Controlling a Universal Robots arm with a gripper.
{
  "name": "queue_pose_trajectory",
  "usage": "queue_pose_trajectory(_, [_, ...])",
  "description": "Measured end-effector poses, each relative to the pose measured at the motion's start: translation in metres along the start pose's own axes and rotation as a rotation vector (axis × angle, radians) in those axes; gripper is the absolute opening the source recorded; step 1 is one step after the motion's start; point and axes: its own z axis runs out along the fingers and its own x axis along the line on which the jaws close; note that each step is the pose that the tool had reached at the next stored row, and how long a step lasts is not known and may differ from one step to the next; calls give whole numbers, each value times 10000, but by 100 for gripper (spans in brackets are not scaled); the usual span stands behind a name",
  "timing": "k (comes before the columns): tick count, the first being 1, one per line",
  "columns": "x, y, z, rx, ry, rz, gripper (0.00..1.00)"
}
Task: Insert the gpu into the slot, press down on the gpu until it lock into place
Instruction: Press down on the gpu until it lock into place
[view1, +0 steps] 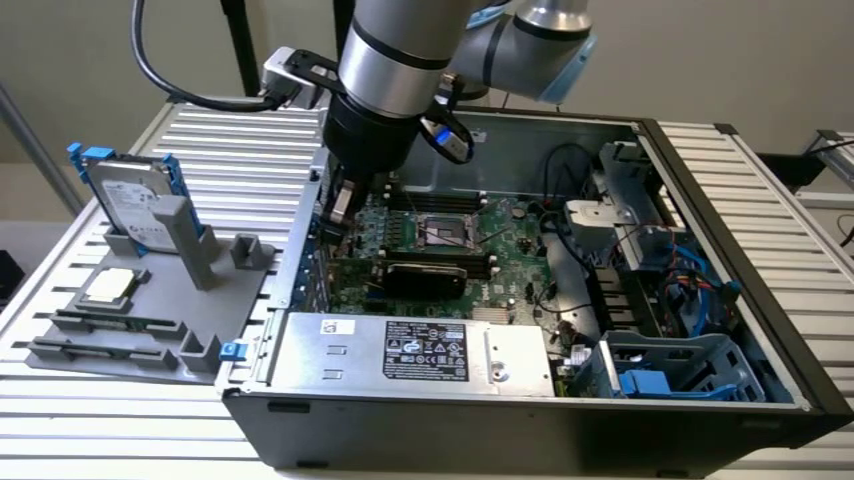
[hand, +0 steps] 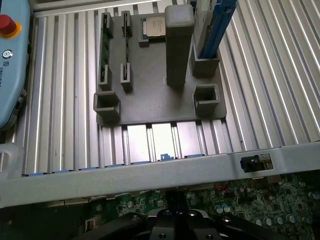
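Not much readable here tbh. The silver power supply box (view1: 414, 350) at the front of the open black computer case (view1: 787, 385) had a white and black label, but the print was too small to make out. In the wrist view, the blue-grey teach pendant (hand: 11, 65) with its red stop button had some writing starting "UNIVE", cut off at the edge.

The arm's dark gripper (view1: 344, 215) was down inside the case, over the green motherboard (view1: 514, 275), and its jaws were closed with nothing visibly held between them. The flat black rectangular gpu (view1: 424, 272) sat on the board just beside the jaws, toward the power supply, lying lengthwise. I couldn't tell the long blue slot apart from it, or whether the card was fully seated.

Room was tight: the case wall (hand: 150, 170) ran close by the jaws, and the square silver cpu socket (view1: 445, 235) lay near them on the other side. Beyond the wall, on the ribbed metal table (hand: 280, 90), stood the grey parts holder (hand: 150, 95) with the silver hard drive with blue rails (view1: 134, 200).
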Motion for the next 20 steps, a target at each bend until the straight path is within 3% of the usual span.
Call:
queue_pose_trajectory(13, [-13, 7, 29, 11, 75, 38, 11])
queue_pose_trajectory(20, [-16, 9, 10, 9, 75, 43, 11])
